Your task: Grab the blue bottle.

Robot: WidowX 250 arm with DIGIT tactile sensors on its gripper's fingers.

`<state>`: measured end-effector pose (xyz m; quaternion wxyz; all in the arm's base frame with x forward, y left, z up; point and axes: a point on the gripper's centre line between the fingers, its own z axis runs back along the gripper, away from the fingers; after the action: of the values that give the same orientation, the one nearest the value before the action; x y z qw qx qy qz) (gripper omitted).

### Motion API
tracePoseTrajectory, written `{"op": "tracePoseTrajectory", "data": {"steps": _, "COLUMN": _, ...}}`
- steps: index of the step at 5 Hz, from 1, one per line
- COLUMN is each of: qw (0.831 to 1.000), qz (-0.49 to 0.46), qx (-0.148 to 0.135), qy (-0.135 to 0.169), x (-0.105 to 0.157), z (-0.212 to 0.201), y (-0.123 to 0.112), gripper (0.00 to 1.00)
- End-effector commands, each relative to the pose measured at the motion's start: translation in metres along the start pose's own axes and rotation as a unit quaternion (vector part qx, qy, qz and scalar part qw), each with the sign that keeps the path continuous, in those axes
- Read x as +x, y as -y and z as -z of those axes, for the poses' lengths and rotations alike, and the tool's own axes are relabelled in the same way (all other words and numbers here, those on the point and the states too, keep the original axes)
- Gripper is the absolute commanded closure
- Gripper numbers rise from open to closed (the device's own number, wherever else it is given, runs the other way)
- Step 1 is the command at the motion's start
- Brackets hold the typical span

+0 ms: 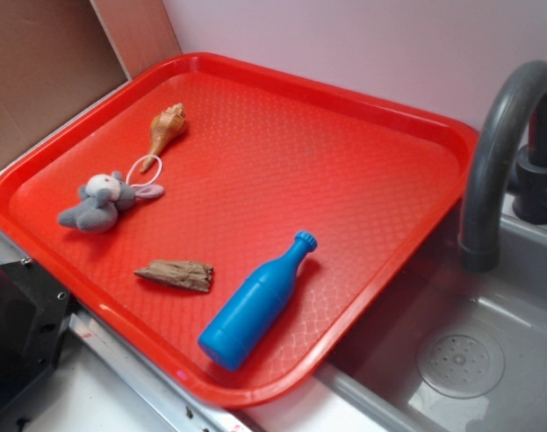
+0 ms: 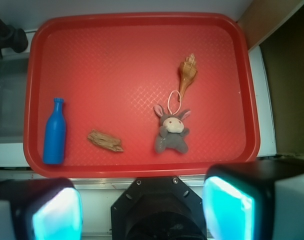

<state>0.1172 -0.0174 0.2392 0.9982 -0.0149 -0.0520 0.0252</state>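
1. Tray [image 1: 363, 153]: bright red, with a fine diamond-grid texture.
2. Blue bottle [image 1: 255, 301]: uniform bright blue, cap included.
3. Plush mouse [image 1: 98, 202]: grey, pale face, pinkish ears.
4. Shell [image 1: 165, 126]: orange-tan.
5. Wood piece [image 1: 176, 274]: streaked brown.
6. Faucet [image 1: 503, 153]: dark grey.
7. Fingertips [image 2: 227, 205]: glowing cyan.

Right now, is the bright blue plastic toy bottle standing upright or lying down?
Lying down: the bright blue plastic toy bottle rests lengthwise on the red tray.
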Motion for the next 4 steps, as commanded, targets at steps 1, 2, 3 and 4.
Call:
{"op": "tracePoseTrajectory", "data": {"steps": 1, "qw": 0.998, "qz": -0.052, "qx": -0.002, "qy": 0.029, "x": 0.023, "z": 0.022, "y": 0.05, "gripper": 0.0}}
{"op": "tracePoseTrajectory", "data": {"steps": 2, "qw": 0.998, "qz": -0.022, "qx": -0.023, "qy": 0.05, "x": 0.029, "z": 0.035, "y": 0.081, "gripper": 0.0}}
{"op": "tracePoseTrajectory", "data": {"steps": 3, "qw": 0.998, "qz": -0.01, "qx": -0.008, "qy": 0.058, "x": 0.033, "z": 0.06, "y": 0.113, "gripper": 0.0}}
{"op": "tracePoseTrajectory", "data": {"steps": 4, "qw": 0.999, "qz": 0.004, "qx": 0.006, "qy": 0.041, "x": 0.032, "z": 0.09, "y": 0.135, "gripper": 0.0}}
